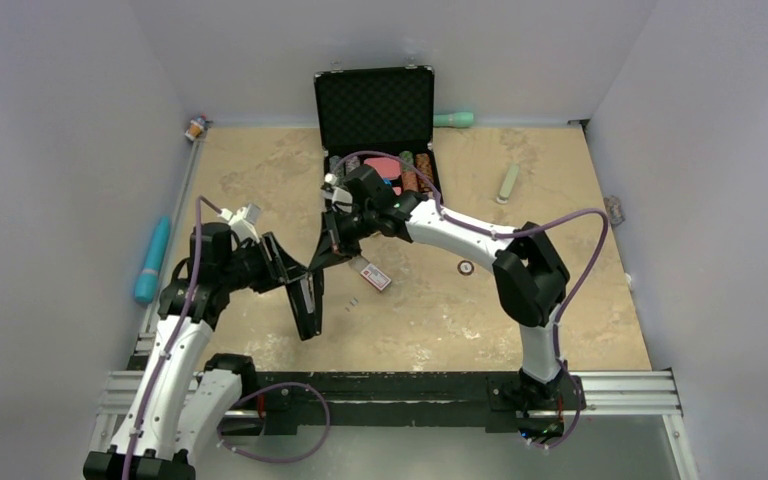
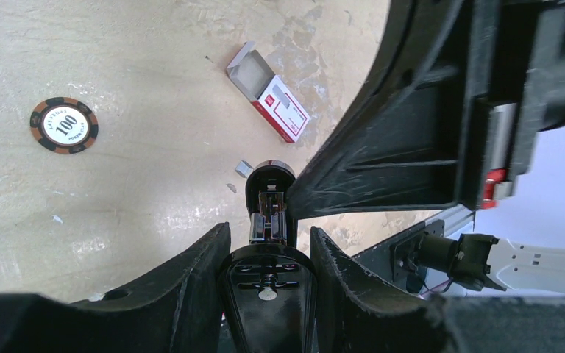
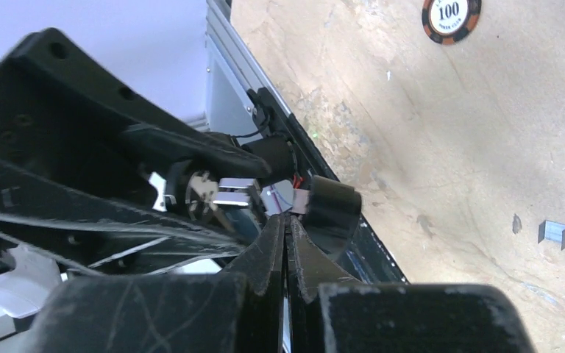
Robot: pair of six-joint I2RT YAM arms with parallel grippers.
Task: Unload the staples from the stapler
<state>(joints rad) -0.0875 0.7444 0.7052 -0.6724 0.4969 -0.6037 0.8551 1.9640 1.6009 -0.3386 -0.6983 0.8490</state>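
the stapler is grasped by the left end effector above the near-left part of the desk. the right end effector is clenched, tips at the stapler's head. staples are seen lying on the desk, near a box.

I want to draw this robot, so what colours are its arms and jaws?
The left arm and right arm are both white with chunky black joints. A thin purple cable loops along each one. Their jaws are black plastic, scuffed with pale scratches.
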